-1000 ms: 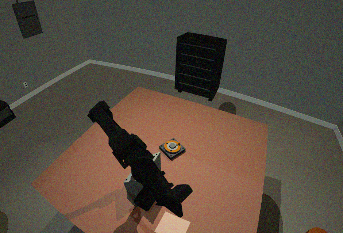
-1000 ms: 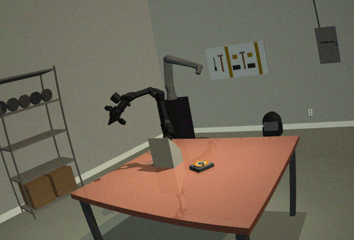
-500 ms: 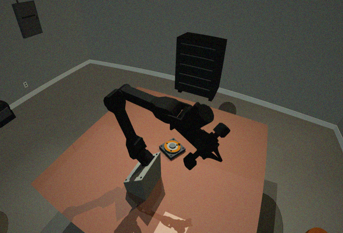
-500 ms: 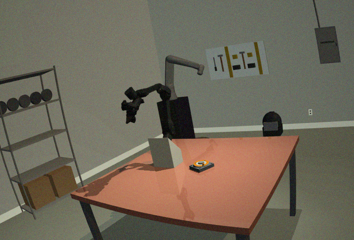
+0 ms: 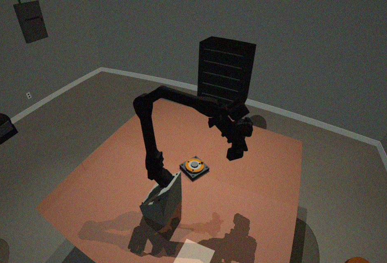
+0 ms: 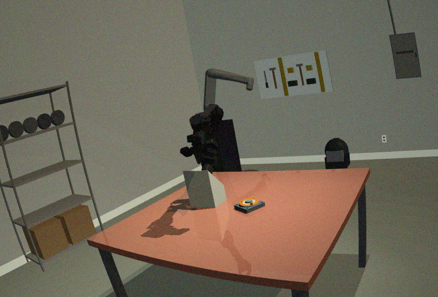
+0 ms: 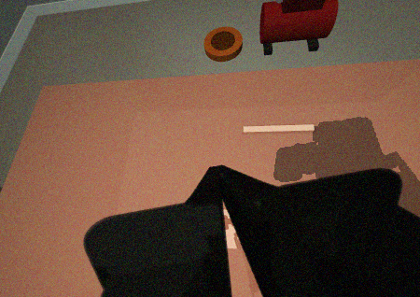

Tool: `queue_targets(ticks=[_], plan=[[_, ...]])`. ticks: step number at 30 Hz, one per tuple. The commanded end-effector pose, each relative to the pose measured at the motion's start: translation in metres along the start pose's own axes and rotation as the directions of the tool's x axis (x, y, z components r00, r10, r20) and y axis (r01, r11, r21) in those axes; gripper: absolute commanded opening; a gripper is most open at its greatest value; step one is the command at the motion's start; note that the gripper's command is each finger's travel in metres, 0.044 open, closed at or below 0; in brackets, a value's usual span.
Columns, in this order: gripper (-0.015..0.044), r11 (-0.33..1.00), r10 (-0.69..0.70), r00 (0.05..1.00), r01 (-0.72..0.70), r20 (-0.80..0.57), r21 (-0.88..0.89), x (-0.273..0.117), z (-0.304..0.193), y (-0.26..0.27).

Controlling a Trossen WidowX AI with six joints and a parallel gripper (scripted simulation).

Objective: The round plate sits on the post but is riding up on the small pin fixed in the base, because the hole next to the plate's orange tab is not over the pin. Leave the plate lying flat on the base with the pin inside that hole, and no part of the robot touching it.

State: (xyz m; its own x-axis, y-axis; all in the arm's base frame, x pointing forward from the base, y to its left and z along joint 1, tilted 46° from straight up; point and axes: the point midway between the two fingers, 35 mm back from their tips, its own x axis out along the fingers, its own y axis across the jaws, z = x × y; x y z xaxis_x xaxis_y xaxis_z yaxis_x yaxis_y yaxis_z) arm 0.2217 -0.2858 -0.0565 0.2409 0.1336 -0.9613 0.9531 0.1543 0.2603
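The round plate (image 5: 187,165) (image 6: 255,201), with an orange outer ring and a pale inner ring, sits around the grey post (image 5: 194,164) on the dark square base (image 5: 203,170) (image 6: 247,210). Its small tab (image 5: 201,162) (image 6: 251,203) is on the right side in the top view and faces the front in the exterior view. The plate stands a little above the base; its exact tilt is too small to tell. I cannot make out the pin. My gripper (image 5: 234,155) (image 7: 216,173) is shut and empty, high up and well to the right of the plate in the top view, not touching it.
A grey wedge-shaped block (image 5: 159,204) (image 6: 200,189) stands beside the base, near the arm's foot. A pale patch (image 5: 194,252) lies near the table edge. The wrist view shows the table (image 7: 113,140), a pale strip (image 7: 278,128), and an orange ring (image 7: 210,44) and red cylinder (image 7: 295,25) beyond.
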Motion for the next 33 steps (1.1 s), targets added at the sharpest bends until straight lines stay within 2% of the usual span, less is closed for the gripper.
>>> queue_targets(ticks=[1,4,9,11,15,17,19,22,33], plan=[[0.0,0.962,0.031,0.99,-0.066,-0.135,-0.264,0.026,-0.049,0.048],[0.0,0.923,0.037,0.981,-0.107,-0.191,-0.369,0.035,-0.072,0.067],[0.0,0.738,0.024,0.933,-0.259,-0.359,-0.623,0.057,-0.148,0.11],[0.0,0.703,0.017,0.923,-0.285,-0.384,-0.652,0.06,-0.16,0.115],[0.0,0.483,-0.039,0.855,-0.438,-0.518,-0.759,0.072,-0.231,0.134],[0.0,0.384,-0.072,0.82,-0.503,-0.569,-0.774,0.076,-0.262,0.137],[0.0,0.354,-0.083,0.808,-0.523,-0.583,-0.775,0.076,-0.272,0.138],[0.0,0.231,-0.133,0.758,-0.603,-0.639,-0.764,0.078,-0.312,0.139],[0.0,0.202,-0.146,0.745,-0.622,-0.651,-0.757,0.087,-0.332,0.139]])
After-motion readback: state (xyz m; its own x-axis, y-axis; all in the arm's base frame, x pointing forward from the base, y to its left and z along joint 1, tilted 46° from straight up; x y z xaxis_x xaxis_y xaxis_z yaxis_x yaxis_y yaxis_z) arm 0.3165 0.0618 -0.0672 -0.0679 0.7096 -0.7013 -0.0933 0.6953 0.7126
